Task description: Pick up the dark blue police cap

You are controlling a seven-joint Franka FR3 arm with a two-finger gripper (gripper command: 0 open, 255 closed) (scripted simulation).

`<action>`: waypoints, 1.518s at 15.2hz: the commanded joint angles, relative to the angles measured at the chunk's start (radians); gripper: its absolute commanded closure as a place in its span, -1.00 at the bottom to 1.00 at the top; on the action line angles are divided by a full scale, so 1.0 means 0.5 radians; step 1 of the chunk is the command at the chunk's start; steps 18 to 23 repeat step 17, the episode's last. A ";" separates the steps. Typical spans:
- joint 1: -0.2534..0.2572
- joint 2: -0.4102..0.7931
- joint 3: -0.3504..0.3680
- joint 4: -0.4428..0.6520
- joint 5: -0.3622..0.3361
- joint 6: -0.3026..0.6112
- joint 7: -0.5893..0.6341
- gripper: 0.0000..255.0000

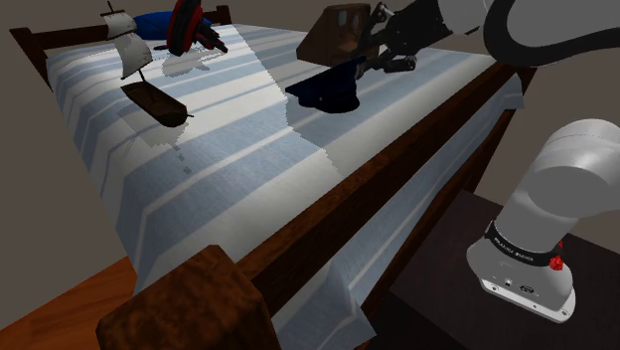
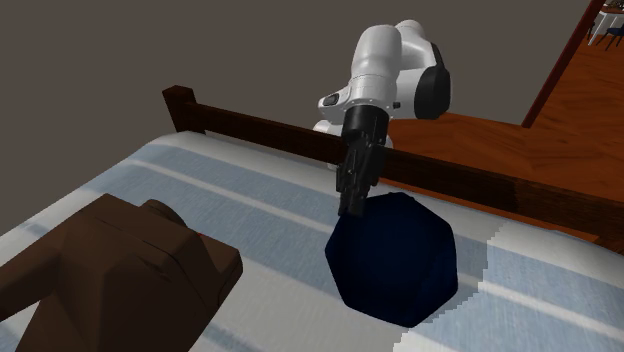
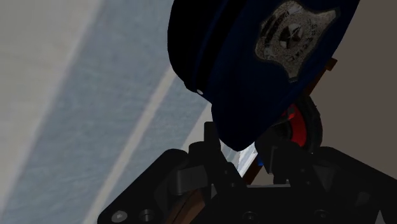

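Striped blue-and-white bedding covers a wide bed (image 1: 248, 149) with a dark wooden frame (image 1: 407, 164). Plain grey-brown walls stand behind it and an orange wooden floor (image 2: 590, 90) lies beyond. 1 corner post (image 1: 189, 308) fills the shoulder view's lower left.

From its dark stand (image 1: 447, 298) the white arm (image 1: 556, 209) reaches over the frame to the bed's near side.

A large brown wooden block (image 2: 110, 270) sits on the cover just beside the cap, at the second exterior view's lower left.

The cap (image 2: 395, 260) is dark blue and lies near the frame on the arm's side. It is beside the gripper (image 2: 352, 205), which reaches its edge from the side. Whether it rests on the cover or hangs just above it, I cannot tell. In the wrist view the cap (image 3: 254, 70) rises from between the 2 black fingers (image 3: 213, 149), which are clamped on its rim from either side, and its silver badge (image 3: 294, 35) faces the camera.

Well apart, toward the shoulder view's upper left, stand a model ship (image 1: 139, 70) and a red-and-blue object (image 1: 187, 25).
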 commanded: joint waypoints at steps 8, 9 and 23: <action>-0.086 0.012 -0.069 0.194 -0.093 -0.220 0.015 1.00; -0.096 0.016 -0.076 0.221 -0.103 -0.244 0.018 1.00; -0.155 0.050 -0.122 0.397 -0.165 -0.384 0.036 1.00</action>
